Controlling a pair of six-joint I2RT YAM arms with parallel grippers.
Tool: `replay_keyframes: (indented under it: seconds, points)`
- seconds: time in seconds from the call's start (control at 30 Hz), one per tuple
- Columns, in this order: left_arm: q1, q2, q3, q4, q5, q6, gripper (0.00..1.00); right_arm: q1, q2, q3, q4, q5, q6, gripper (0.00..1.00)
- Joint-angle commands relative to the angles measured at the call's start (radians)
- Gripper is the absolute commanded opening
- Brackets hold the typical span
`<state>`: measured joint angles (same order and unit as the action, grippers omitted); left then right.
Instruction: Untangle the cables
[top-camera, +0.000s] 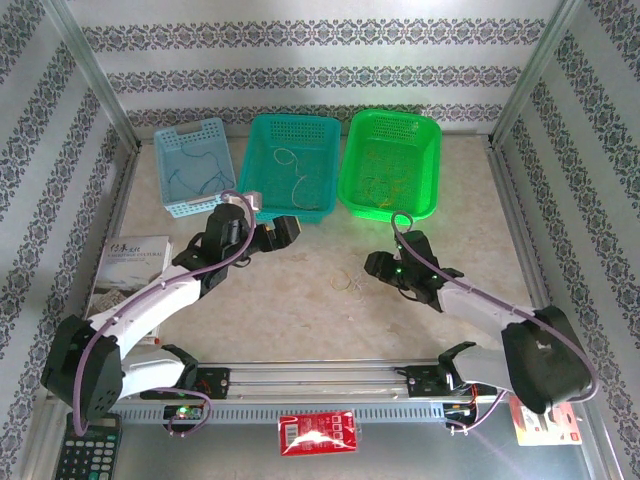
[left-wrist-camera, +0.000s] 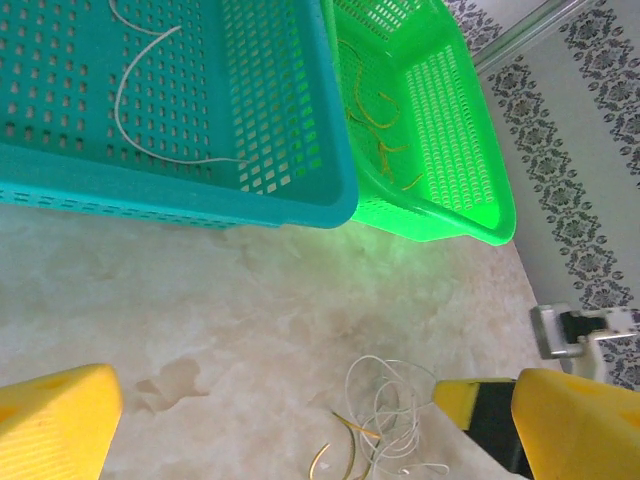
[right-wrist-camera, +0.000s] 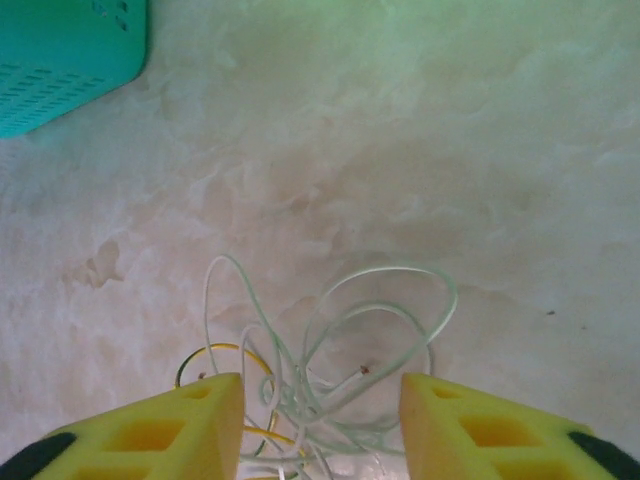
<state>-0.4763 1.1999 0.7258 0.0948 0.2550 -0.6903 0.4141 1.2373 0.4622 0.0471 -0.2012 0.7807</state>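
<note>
**White and yellow cables between right gripper pads**

Tangle lies on the table, centre-front. This gripper is nearer, jaws half open, prob. not pinching yet. Left gripper, wide open & empty, is farther off by teal basket.
</note>
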Motion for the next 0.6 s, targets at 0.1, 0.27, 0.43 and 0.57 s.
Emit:
replay_keyframes:
  seconds: [0.1, 0.27, 0.43, 0.57]
  points:
    - [-0.024, 0.021, 0.010, 0.069, -0.036, -0.034, 1.00, -0.011, 0.048, 0.015, 0.130, -0.105, 0.011, 0.02]
    - [-0.024, 0.007, -0.007, 0.075, -0.044, -0.045, 1.00, 0.001, -0.042, 0.050, 0.158, -0.185, -0.034, 0.00]
    - [-0.024, 0.004, -0.031, 0.121, -0.033, -0.077, 1.00, 0.030, -0.159, 0.070, 0.197, -0.245, -0.061, 0.00]
    - [-0.024, 0.023, -0.040, 0.176, 0.007, -0.118, 1.00, 0.043, -0.215, 0.059, 0.235, -0.259, -0.063, 0.00]
